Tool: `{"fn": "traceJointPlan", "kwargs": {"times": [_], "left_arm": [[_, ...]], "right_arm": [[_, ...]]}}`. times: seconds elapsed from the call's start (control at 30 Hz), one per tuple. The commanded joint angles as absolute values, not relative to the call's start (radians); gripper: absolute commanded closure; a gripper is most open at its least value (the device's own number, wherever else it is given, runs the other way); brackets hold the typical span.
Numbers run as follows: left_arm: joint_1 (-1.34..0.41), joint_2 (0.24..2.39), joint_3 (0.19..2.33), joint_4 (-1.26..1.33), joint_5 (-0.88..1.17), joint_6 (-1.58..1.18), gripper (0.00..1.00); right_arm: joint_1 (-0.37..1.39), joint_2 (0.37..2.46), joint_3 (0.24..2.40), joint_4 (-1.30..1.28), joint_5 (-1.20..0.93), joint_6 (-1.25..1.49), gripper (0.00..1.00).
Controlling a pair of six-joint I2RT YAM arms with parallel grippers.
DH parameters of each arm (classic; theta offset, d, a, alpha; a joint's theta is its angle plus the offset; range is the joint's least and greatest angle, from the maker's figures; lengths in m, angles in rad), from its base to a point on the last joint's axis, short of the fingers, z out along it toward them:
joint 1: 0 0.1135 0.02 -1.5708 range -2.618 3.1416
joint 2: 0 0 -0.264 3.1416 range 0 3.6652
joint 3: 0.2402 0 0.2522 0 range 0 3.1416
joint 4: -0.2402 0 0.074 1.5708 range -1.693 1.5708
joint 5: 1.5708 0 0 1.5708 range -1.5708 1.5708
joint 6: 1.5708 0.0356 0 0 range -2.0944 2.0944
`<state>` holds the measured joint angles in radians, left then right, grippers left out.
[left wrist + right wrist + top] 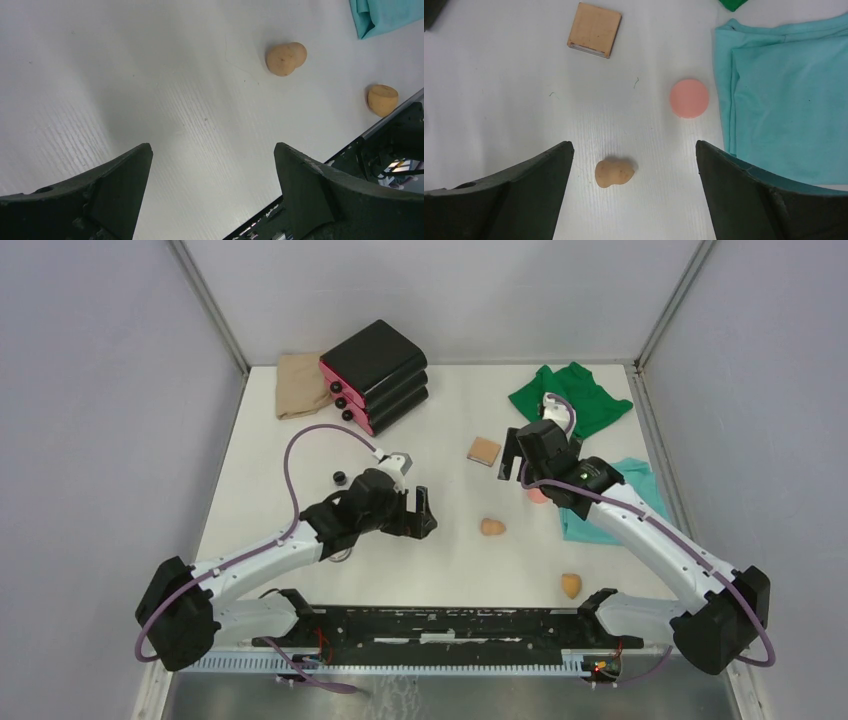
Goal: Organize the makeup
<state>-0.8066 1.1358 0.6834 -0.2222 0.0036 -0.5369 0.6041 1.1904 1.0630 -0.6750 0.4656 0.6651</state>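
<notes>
Makeup (484, 451) lies scattered on the table (450, 400): a tan pad (594, 29) mid-table, a sponge (492, 527) nearer the arms, and a second sponge (571, 585) close to the near edge. A pink piece (689, 98) sits just beside the teal cloth (640, 485), partly under the right arm in the top view, and a tiny black jar (339, 477) stands alone on the left. The left gripper (418, 515) is spread wide and holds nothing, over bare table left of the first sponge. The right gripper (515, 452) is also wide and empty, just beside the pad; its wrist view shows the first sponge on the table between its fingers (524, 195). A black box (375, 375) with pink drawers stands at the far edge, touching a beige cloth (300, 385), with a green cloth (570, 400) at far right.
</notes>
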Motion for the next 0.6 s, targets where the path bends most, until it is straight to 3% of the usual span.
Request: {"fn": "traceJointPlan", "kwargs": {"times": [0.0, 0.4, 0.57], "left_arm": [[-0.812, 1.126, 0.735, -0.198, -0.05, -0.561, 0.01], [-0.802, 1.161, 0.871, -0.287, -0.086, -0.486, 0.01], [-0.605, 1.219, 1.078, -0.434, -0.021, -0.402, 0.01]], "right_arm": [[0.605, 1.157, 1.09, -0.672, 0.495, 0.671, 0.0], [0.605, 1.161, 1.09, -0.664, 0.498, 0.667, 0.0], [0.605, 1.169, 1.11, -0.664, 0.455, 0.627, 0.0]]}}
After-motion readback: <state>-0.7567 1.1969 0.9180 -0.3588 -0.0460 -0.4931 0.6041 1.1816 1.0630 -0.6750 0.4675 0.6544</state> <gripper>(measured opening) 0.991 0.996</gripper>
